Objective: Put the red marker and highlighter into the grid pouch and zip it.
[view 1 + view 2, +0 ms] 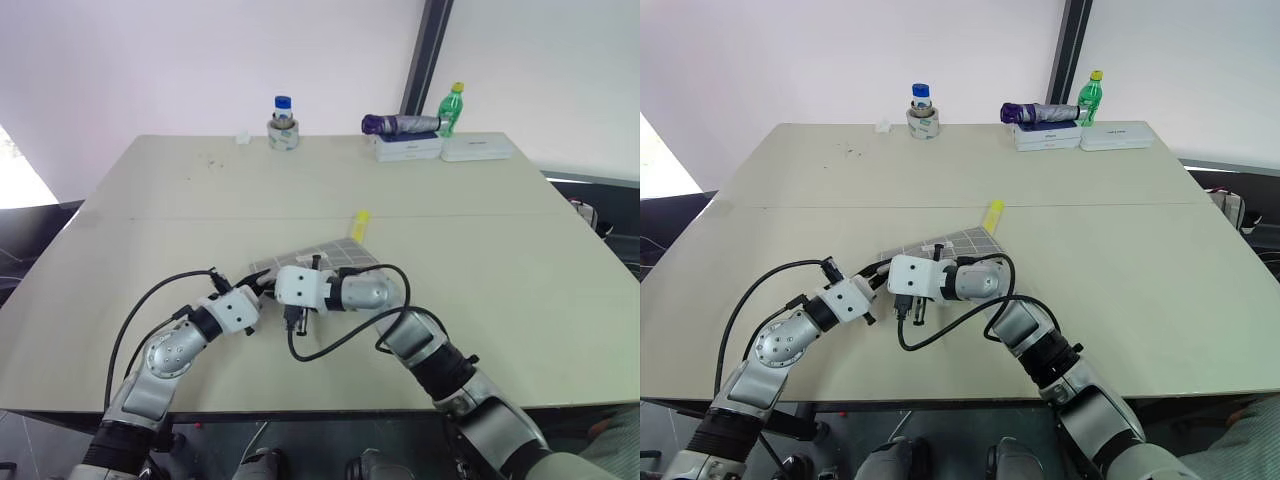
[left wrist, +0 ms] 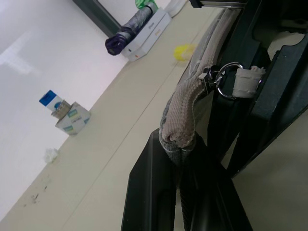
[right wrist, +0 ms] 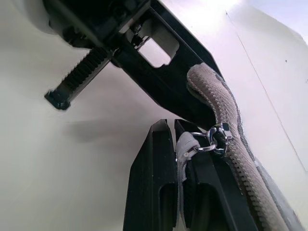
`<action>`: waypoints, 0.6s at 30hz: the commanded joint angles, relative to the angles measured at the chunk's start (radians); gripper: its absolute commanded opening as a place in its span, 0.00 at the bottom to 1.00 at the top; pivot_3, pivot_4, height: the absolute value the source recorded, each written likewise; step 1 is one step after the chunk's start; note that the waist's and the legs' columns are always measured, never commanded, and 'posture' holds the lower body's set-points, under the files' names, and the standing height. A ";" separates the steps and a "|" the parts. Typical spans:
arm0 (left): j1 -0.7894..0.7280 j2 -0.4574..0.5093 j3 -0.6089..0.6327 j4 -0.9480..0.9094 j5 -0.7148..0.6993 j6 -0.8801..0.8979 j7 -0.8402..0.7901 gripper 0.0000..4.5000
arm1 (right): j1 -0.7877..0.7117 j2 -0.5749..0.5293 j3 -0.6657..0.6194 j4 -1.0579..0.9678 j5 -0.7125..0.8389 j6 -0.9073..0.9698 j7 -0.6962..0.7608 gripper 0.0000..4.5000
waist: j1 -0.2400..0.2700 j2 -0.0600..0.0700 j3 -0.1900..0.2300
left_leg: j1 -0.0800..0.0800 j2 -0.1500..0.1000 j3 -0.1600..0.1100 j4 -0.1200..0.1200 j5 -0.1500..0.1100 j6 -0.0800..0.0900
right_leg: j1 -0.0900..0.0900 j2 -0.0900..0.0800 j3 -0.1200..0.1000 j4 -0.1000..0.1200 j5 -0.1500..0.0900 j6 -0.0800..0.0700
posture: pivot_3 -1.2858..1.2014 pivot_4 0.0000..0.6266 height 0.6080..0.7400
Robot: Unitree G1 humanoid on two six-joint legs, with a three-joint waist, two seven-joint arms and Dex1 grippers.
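On the left, the left claw [image 2: 185,163] is reaching in level over the near part of the table [image 1: 150,210], its two black fingers pressed together on the end of the grid pouch [image 1: 330,256], pinching the bunched grey fabric right where the zipper track ends. From that pinch the pouch's edge is rising off the table, so this end is being held up rather than lying flat.

Just to the right of it, almost meeting it, the right claw [image 3: 179,166] is coming in from the other side and pointing toward the robot's left and slightly down. Its fingers are closed as well, clamping the small pale tab that is hanging from the metal ring of the zipper pull [image 3: 215,137]. The pull is sitting close to the pinched end of the pouch, with the toothed zipper line running away from it along the pouch's edge.

Beyond both claws the rest of the grid pouch is lying on the table near its middle, grey with white lines. The highlighter [image 1: 359,224] is showing as a short yellow shape at the pouch's far corner, right at its edge; whether it is partly inside cannot be told.

Along the far edge of the table a small blue-capped jar [image 1: 283,110] is standing on a roll of tape [image 1: 284,137], and further right a folded dark umbrella [image 1: 400,124] is lying on white boxes [image 1: 440,148] with a green bottle [image 1: 452,108] behind.
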 commanded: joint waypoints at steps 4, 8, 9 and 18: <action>-0.015 -0.006 -0.003 -0.032 -0.015 0.015 0.004 0.00 | -0.037 0.057 0.004 -0.032 0.025 -0.040 0.001 0.01 | 0.000 0.000 0.000 | 0.000 0.000 0.000 0.000 0.000 0.000 | 0.000 0.000 0.000 0.000 0.000 0.000 | 0.52 0.24 0.98; -0.011 -0.013 0.016 -0.050 -0.053 0.024 0.006 0.00 | -0.033 0.050 -0.045 -0.044 0.081 -0.020 0.032 0.34 | 0.000 0.000 0.000 | 0.000 0.000 0.000 0.000 0.000 0.000 | 0.000 0.000 0.000 0.000 0.000 0.000 | 0.52 0.24 0.98; -0.012 -0.015 0.020 -0.053 -0.060 0.026 0.007 0.00 | -0.026 0.044 -0.057 -0.057 0.106 -0.011 0.050 0.45 | 0.000 0.000 0.000 | 0.000 0.000 0.000 0.000 0.000 0.000 | 0.000 0.000 0.000 0.000 0.000 0.000 | 0.52 0.24 0.98; -0.017 -0.010 0.061 -0.051 -0.104 0.034 0.010 0.00 | 0.037 -0.108 -0.176 -0.056 0.221 -0.067 0.117 0.67 | 0.009 0.000 0.000 | 0.000 0.000 0.000 0.000 0.000 0.000 | 0.001 0.000 0.000 0.000 0.000 0.000 | 0.52 0.24 0.98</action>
